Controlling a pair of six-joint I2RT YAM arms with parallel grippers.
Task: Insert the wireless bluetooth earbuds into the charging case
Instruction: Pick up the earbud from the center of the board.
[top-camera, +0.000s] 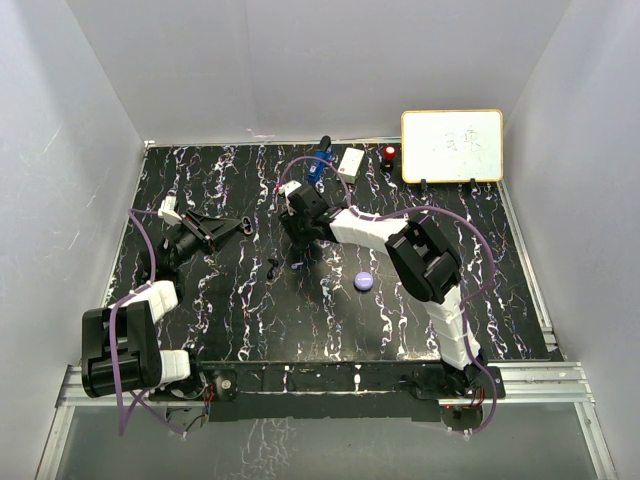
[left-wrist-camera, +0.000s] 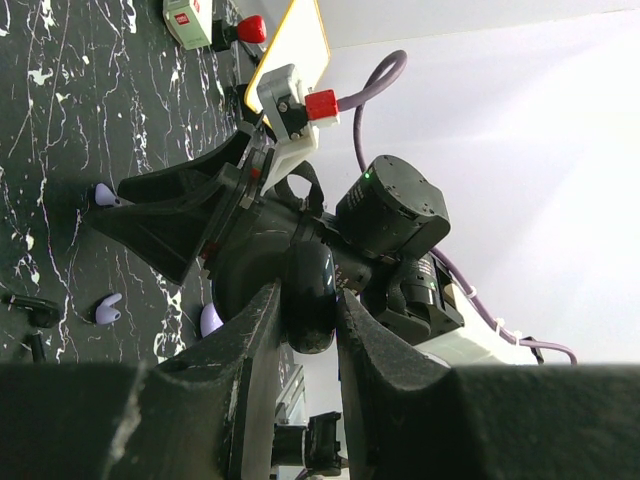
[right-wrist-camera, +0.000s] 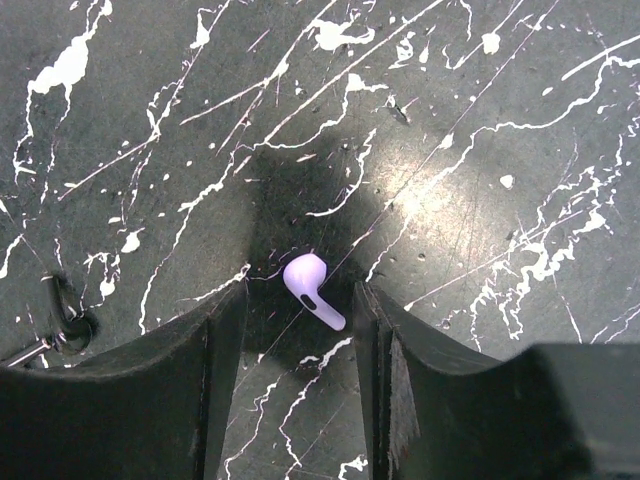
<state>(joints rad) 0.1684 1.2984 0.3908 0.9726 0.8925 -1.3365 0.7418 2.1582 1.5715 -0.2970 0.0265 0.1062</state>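
Note:
A lavender earbud (right-wrist-camera: 313, 290) lies on the black marbled table between the fingers of my right gripper (right-wrist-camera: 298, 300), which is open around it without touching it. From above, the right gripper (top-camera: 299, 250) points down at mid-table. My left gripper (left-wrist-camera: 308, 297) is shut on a glossy black rounded case (left-wrist-camera: 310, 290) and holds it off the table; it also shows in the top view (top-camera: 238, 227). Two lavender earbuds (left-wrist-camera: 103, 193) (left-wrist-camera: 108, 308) show in the left wrist view. A round lavender case (top-camera: 364, 281) sits right of the right gripper.
Small black pieces (top-camera: 275, 266) lie left of the right gripper. A whiteboard (top-camera: 452, 146), a red item (top-camera: 390, 154), a white box (top-camera: 351, 163) and a blue gadget (top-camera: 318, 165) stand along the back edge. White walls close in the table.

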